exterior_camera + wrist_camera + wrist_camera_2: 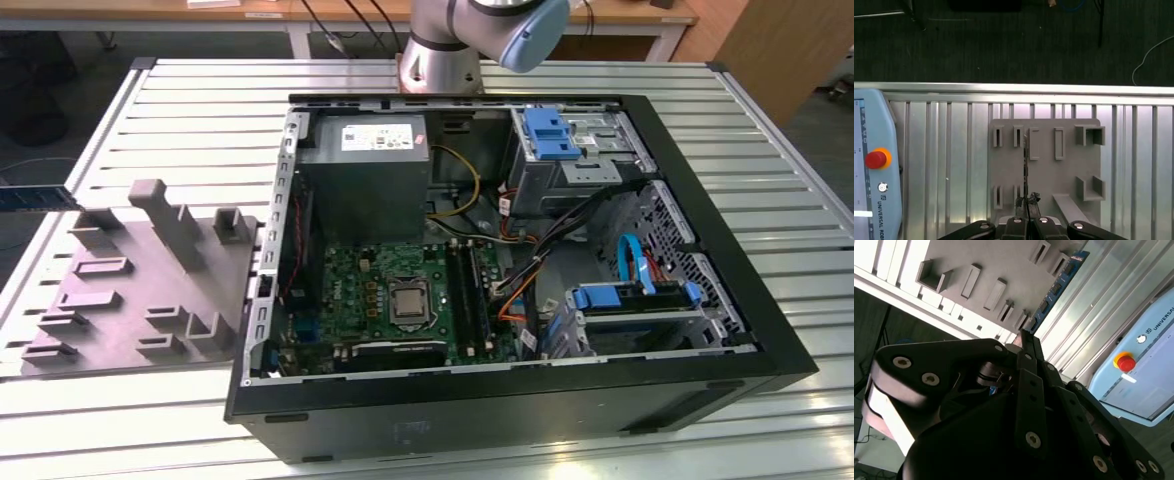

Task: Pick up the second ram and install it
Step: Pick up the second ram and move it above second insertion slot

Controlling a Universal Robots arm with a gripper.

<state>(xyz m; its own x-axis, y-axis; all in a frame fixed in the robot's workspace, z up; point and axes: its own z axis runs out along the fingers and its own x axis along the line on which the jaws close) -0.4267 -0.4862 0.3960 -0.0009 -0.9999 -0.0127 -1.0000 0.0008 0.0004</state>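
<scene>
The second ram (1056,287) is a thin blue board with dark chips, and it sticks out from the black fingertips of my gripper (1025,336), which is shut on one end of it. In the first wrist view the second ram (1025,165) shows edge-on as a dark line over the grey fixture tray (1054,170), with the gripper (1026,200) closed on it. In the exterior view the second ram (34,196) hangs at the far left, above and beyond the tray (134,290). The long black motherboard slots (470,290) lie inside the open computer case (694,370).
A light-blue teach pendant with a red button (876,159) lies on the slatted metal table (954,150) next to the tray. Inside the case are a power supply (363,170), blue drive cages (561,135), loose cables (534,270) and the processor socket (404,300).
</scene>
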